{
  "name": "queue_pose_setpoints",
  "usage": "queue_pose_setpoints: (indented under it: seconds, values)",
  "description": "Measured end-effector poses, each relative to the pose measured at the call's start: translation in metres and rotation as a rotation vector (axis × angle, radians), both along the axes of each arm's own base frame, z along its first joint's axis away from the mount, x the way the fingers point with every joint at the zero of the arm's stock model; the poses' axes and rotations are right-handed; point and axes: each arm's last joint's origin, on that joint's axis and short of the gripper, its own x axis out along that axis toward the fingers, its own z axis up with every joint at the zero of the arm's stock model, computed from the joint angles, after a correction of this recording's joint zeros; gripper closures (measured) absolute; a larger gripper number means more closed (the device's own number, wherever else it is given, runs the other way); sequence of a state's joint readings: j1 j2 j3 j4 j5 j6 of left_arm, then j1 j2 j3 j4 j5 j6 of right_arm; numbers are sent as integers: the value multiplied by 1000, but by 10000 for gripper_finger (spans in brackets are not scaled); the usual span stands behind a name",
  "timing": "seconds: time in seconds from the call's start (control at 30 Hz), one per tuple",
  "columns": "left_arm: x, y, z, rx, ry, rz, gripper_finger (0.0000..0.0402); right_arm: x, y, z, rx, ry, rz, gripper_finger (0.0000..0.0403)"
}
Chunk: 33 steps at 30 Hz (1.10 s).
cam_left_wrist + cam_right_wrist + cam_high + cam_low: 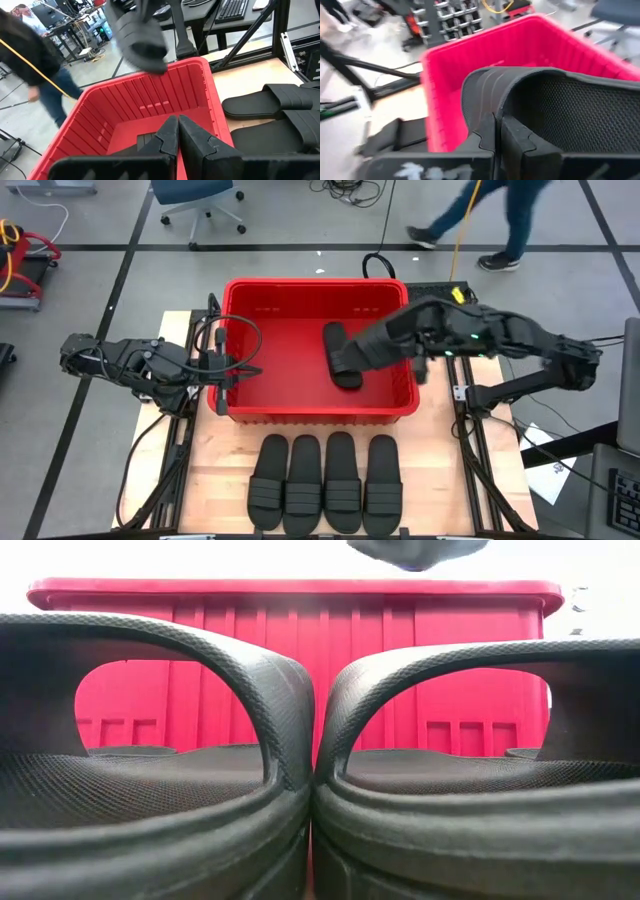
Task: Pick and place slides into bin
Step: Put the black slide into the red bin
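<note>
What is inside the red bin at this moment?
The bin holds one slide, lying on its floor. The arm covers part of the floor.

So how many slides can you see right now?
6: four slides in a row on the table before the bin, one lying in it, one held over it by the right gripper.

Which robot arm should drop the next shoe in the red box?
The right gripper, probably: it already grips a slide over the bin, while the left gripper sits shut and empty at the bin's left wall.
</note>
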State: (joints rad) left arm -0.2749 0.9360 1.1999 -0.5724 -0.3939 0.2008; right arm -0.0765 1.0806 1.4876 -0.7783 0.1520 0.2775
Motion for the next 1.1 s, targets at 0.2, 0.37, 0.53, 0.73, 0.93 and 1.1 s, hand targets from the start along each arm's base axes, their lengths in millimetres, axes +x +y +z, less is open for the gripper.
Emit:
queue_pose_setpoints:
  seconds: [0.2,0.37,0.53,0.73,0.93,1.1]
  values:
    - [0,0,0,-17,-3,5,382,36,-38,-18,4,66,12,403]
    - [0,0,0,-25,-4,8,382,56,-71,-41,92,143,80,403]
    - [0,0,0,-25,-4,8,382,58,-99,-65,185,249,161,403]
    - [0,0,0,-25,-4,7,382,51,-130,-94,254,419,173,403]
    - [0,1,0,-23,-3,15,382,55,-144,-116,234,529,247,403]
    - [1,6,0,-26,-4,45,382,57,-145,-120,176,549,315,403]
